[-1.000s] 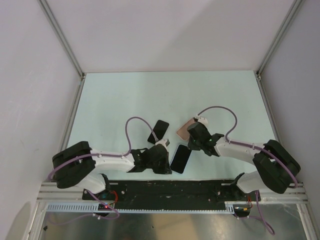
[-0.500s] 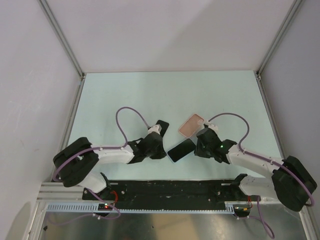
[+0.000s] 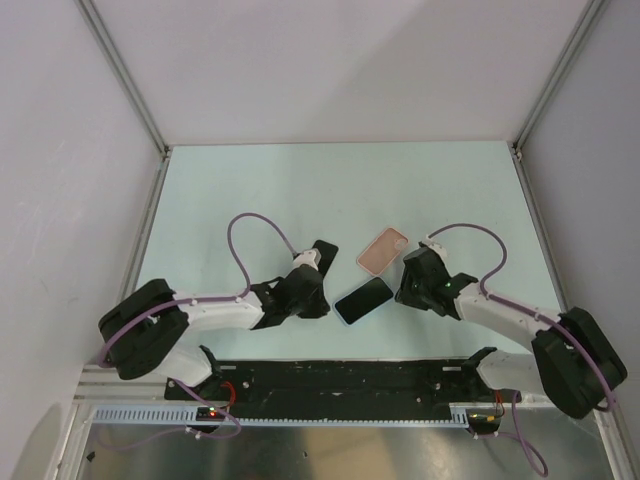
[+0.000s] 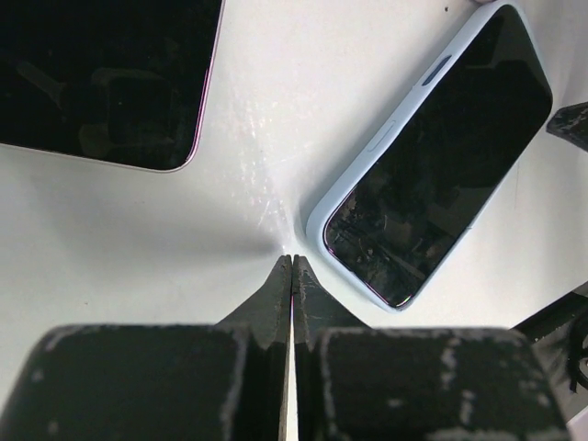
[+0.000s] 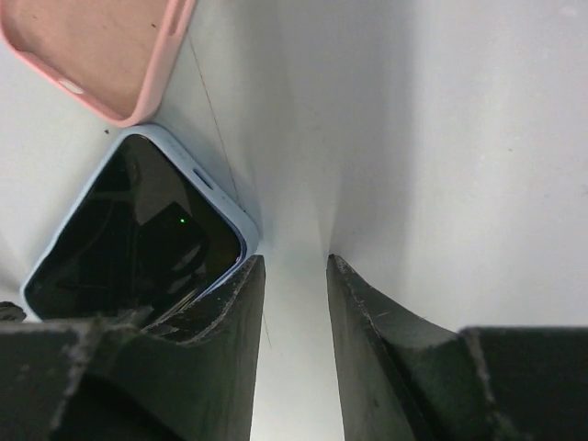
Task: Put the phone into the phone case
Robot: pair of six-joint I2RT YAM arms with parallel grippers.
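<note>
The phone (image 3: 363,300) lies screen up on the table, slanted, with a light blue rim. The empty salmon-pink phone case (image 3: 383,250) lies just beyond its right end, hollow side up. My left gripper (image 3: 325,300) is shut and empty, with its tips on the table by the phone's left end. In the left wrist view the tips (image 4: 291,261) sit just left of the phone's (image 4: 441,156) corner. My right gripper (image 3: 401,292) is open and empty at the phone's right end. In the right wrist view (image 5: 294,264) its left finger (image 5: 241,294) is against the phone's (image 5: 138,234) corner, with the case (image 5: 92,46) above.
An all-black phone-sized slab (image 3: 320,258) lies just beyond my left gripper, partly covered by it; it also shows in the left wrist view (image 4: 101,73). A black rail (image 3: 340,385) runs along the near edge. Grey walls enclose the table.
The phone has turned from nearly upright to slanted and shifted up toward the case. My right gripper opened wider at the phone's right end. My left gripper moved forward.
</note>
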